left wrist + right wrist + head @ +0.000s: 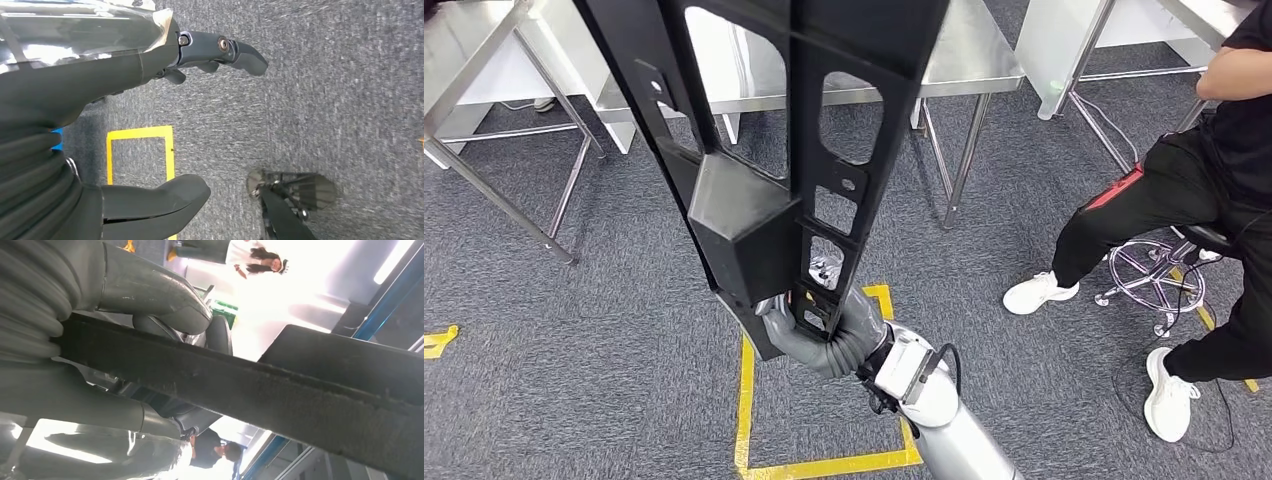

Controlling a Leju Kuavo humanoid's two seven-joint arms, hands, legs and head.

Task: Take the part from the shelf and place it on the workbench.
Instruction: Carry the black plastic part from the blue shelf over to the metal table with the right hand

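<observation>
The right hand (819, 325) grips the lower end of a long black plastic part (774, 150), a flat frame pierced with rectangular cut-outs and carrying a boxy block on one face. The part rises from the hand toward the top of the head view and tilts slightly, crossing in front of a stainless-steel surface (969, 60) with thin metal legs that stands beyond it on the grey carpet floor (604, 330). The hand's grey ribbed cover sits just below the part's bottom edge, and its fingers wrap around the frame's narrow end, partly showing through the lowest cut-outs. In the right wrist view the same part (240, 385) runs as a dark rough-edged bar across the picture, clamped between the thick grey thumb (150, 290) on one side and the palm on the other.

The left hand (160, 125) holds nothing: its thumb (160, 200) and dark fingers (235, 50) stand well apart over the carpet.

A square outline of yellow tape (824, 440) lies on the floor beneath the right arm. On the right of the head view a person in black clothes and white shoes (1184, 190) sits on a stool with a chrome base (1154, 275), near another metal surface (1124, 40).
</observation>
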